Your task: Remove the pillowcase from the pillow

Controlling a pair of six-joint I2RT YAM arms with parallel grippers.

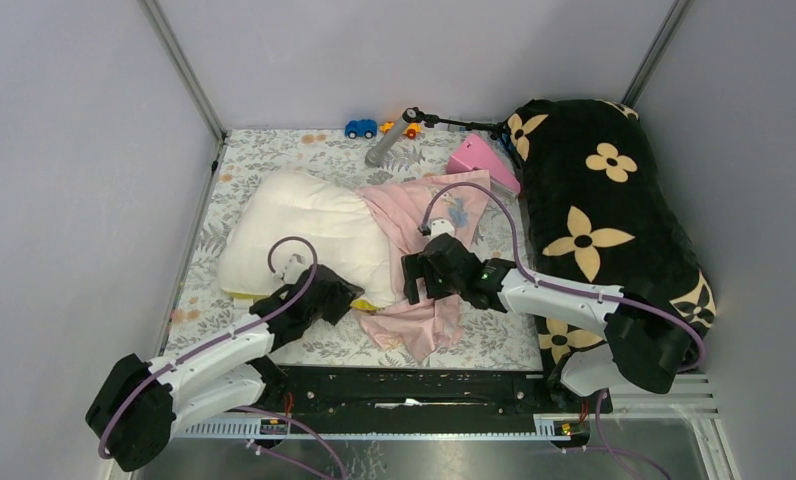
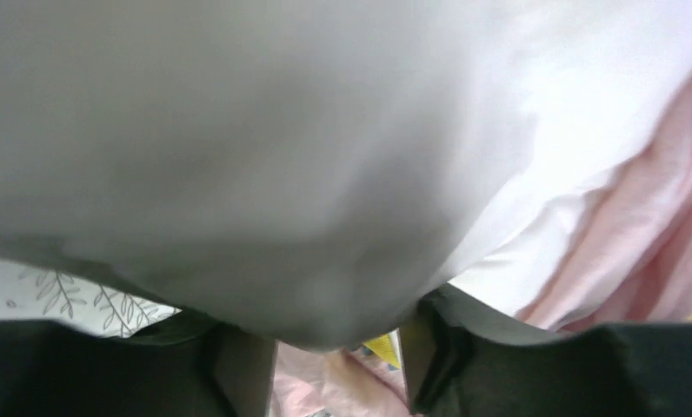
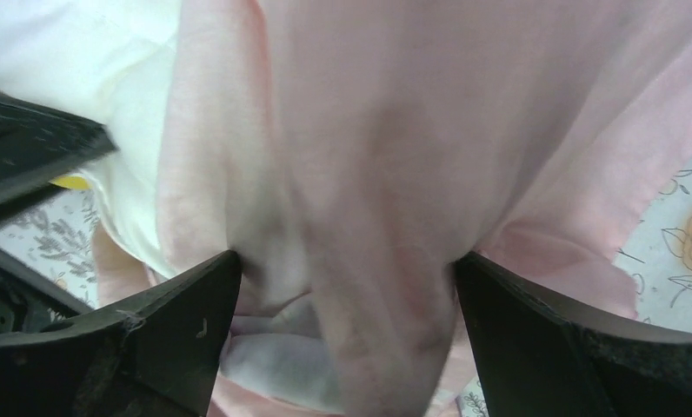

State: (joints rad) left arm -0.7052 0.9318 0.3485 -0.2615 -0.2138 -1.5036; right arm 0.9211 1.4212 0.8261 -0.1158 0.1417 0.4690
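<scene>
Pillow bulges between left gripper fingers; pillowcase beside.

This is a robot test cell in a lab. Plain grey panels on metal posts wall in a tabletop with a leaf-print cover. Two cabled arms are bolted to a black rail. Home things lie about: a toy car, a blanket, a pillow.
</scene>
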